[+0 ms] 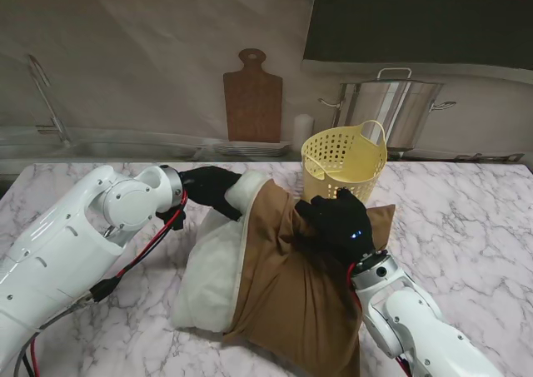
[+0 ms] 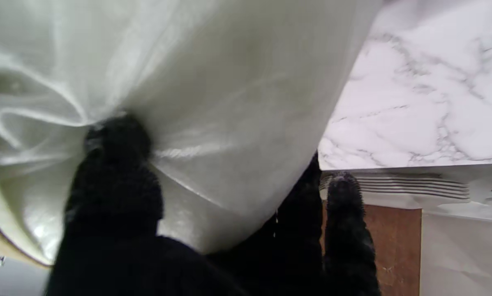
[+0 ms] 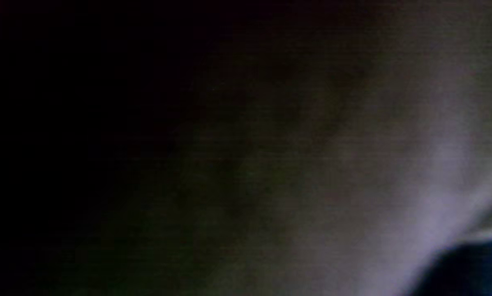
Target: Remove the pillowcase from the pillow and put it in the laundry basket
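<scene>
A white pillow (image 1: 212, 265) lies on the marble table, its right part still inside a brown pillowcase (image 1: 291, 294). My left hand (image 1: 212, 190), black-gloved, is closing on the pillow's far bare corner; in the left wrist view the fingers (image 2: 114, 172) press the white fabric (image 2: 229, 102). My right hand (image 1: 337, 219) is shut on a bunched fold of the pillowcase near its far edge. The right wrist view is dark and blurred, filled by cloth. The yellow laundry basket (image 1: 346, 162) stands just beyond the right hand.
A wooden cutting board (image 1: 252, 98) leans on the back wall, with a steel stockpot (image 1: 390, 109) to its right and a small white cylinder (image 1: 302, 129) between them. A faucet (image 1: 46, 98) stands at the far left. Bare marble (image 1: 466, 219) lies right of the basket.
</scene>
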{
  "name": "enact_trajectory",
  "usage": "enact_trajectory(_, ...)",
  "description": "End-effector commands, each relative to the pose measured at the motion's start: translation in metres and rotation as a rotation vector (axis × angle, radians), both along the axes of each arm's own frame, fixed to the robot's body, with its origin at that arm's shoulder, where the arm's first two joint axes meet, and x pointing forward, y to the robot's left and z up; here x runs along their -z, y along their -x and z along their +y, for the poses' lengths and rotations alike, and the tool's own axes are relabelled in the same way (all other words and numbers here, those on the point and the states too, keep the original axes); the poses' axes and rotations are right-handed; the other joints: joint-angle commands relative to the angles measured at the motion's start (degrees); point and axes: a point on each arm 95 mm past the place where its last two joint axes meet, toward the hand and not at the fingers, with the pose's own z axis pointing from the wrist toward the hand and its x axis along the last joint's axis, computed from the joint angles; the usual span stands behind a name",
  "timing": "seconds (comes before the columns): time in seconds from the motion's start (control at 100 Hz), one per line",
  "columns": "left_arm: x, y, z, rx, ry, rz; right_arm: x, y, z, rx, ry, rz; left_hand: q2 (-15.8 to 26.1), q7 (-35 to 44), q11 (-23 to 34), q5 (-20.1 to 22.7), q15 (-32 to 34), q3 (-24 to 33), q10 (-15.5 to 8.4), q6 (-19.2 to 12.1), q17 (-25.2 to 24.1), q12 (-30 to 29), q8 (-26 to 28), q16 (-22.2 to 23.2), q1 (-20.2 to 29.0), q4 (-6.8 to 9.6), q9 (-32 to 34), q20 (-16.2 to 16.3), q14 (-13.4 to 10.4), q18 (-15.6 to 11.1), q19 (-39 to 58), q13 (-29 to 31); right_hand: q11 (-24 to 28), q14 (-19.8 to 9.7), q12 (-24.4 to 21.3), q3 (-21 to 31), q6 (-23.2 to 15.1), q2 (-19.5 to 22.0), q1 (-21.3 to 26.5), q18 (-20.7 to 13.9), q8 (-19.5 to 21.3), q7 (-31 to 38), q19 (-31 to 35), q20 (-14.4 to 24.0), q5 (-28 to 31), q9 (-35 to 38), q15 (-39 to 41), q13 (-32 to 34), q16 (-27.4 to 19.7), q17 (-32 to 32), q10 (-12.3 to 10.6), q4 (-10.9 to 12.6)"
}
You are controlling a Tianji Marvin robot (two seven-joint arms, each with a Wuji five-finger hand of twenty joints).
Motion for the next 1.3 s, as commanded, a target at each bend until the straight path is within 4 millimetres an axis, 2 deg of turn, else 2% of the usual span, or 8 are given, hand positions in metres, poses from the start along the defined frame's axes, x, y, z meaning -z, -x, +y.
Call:
enact_trajectory(0.0,0.011,0.008,-0.016,0.035,0.032,0.036,-0.007,-0.001,0.003,-0.002,-0.018,-0.025,5.2,7.2,4.2,10.3,4.8,1.3,-6.5,-12.3,0.9,1.5,4.2,4.2,7.0,1.65,6.9,4.3,-2.3,0.5,36.9,5.1,5.2,-10.4,1.0,10.8,-11.6,9.9,13.1,-1.4,3.3,6.6,0.5,-0.5,0.5,1.7,5.0,5.2,2.5,-0.5,-2.0,7.0)
enact_trajectory(0.04,0.013,0.008,-0.019,0.041,0.047,0.028,-0.007,-0.002,0.003,-0.002,-0.021,-0.025,4.9,16.0,4.6,16.1,8.2,1.3,-8.0,-16.1,2.5,6.1,11.7,6.1,13.2,1.98,12.7,6.1,-2.7,0.4,41.1,8.3,5.2,-10.3,0.9,10.7,-11.6,10.0,13.1,-1.4,3.2,6.5,0.4,-0.5,0.3,1.6,4.9,5.2,2.5,-0.5,-2.1,7.0)
enact_trajectory(0.12,0.015,0.011,-0.024,0.034,0.113,-0.006,-0.006,-0.003,0.003,0.001,-0.024,-0.026,7.6,25.4,6.4,20.2,13.7,1.6,-7.2,-16.8,5.4,10.8,13.8,8.4,19.5,2.52,19.5,7.9,-2.8,-0.6,47.5,12.4,5.1,-10.3,0.8,10.4,-11.3,10.1,13.1,-1.5,2.8,6.2,0.3,-0.6,-0.2,1.2,4.6,5.2,2.4,-0.5,-2.3,7.0)
enact_trajectory(0.42,-0.013,0.023,-0.016,0.026,0.151,-0.355,-0.013,0.002,-0.012,0.049,-0.011,-0.038,9.8,30.6,11.9,17.1,13.2,2.7,-5.5,-16.8,7.8,12.5,18.7,6.8,20.2,2.36,18.1,6.2,-5.1,-3.9,47.7,13.3,4.9,-6.5,-6.4,3.5,0.3,12.3,10.2,-1.0,-11.6,6.0,-1.5,-1.1,-5.4,0.8,-0.7,5.1,1.1,-1.8,-3.0,9.0)
enact_trajectory(0.88,-0.025,0.021,0.017,-0.042,0.096,-0.467,-0.008,0.016,-0.056,0.205,0.025,-0.016,11.1,31.2,12.7,16.1,12.9,2.6,-6.3,-17.2,8.3,13.2,21.0,6.7,20.7,1.95,17.2,5.9,-4.9,-5.0,46.3,13.1,4.7,-2.9,-8.2,-3.0,1.8,16.2,9.1,1.0,-12.9,4.3,-2.0,-0.9,-1.8,4.5,-1.8,5.0,0.7,-2.5,-1.5,9.8)
enact_trajectory(1.13,-0.024,0.021,0.008,-0.07,0.163,-0.453,-0.007,0.011,-0.04,0.128,0.014,-0.032,13.3,27.7,8.4,14.1,7.0,1.2,-7.6,-16.9,5.6,11.8,18.5,3.3,21.3,1.8,14.1,6.0,-4.0,-3.5,42.6,9.9,5.7,-4.9,-7.7,0.9,-2.8,12.5,12.7,0.3,-12.8,6.1,-2.6,-1.3,-2.2,4.8,-1.4,5.1,1.1,-1.9,-3.7,9.0)
enact_trajectory(1.21,-0.026,0.021,0.007,-0.083,0.185,-0.424,-0.007,0.009,-0.036,0.108,0.01,-0.033,14.5,19.0,4.5,8.9,1.8,0.3,-3.0,-13.7,1.5,2.7,13.9,0.4,18.7,1.7,4.9,5.2,-0.9,-0.9,37.9,4.5,5.7,-5.0,-7.7,1.2,-3.5,12.5,12.7,0.3,-12.7,6.2,-2.6,-1.3,-2.3,4.9,-1.4,5.1,1.1,-1.9,-3.9,8.9)
enact_trajectory(1.29,-0.028,0.023,0.009,-0.079,0.176,-0.383,-0.007,0.008,-0.032,0.091,0.007,-0.034,15.3,4.0,-1.4,1.2,-3.0,-0.3,0.7,-10.5,-2.3,-1.6,4.7,-1.4,8.7,1.5,-8.9,3.5,2.0,1.7,32.5,-3.8,5.7,-5.0,-7.7,1.4,-4.3,12.7,12.7,0.3,-12.6,6.4,-2.6,-1.3,-2.6,4.7,-1.3,5.1,1.2,-1.9,-4.0,8.7)
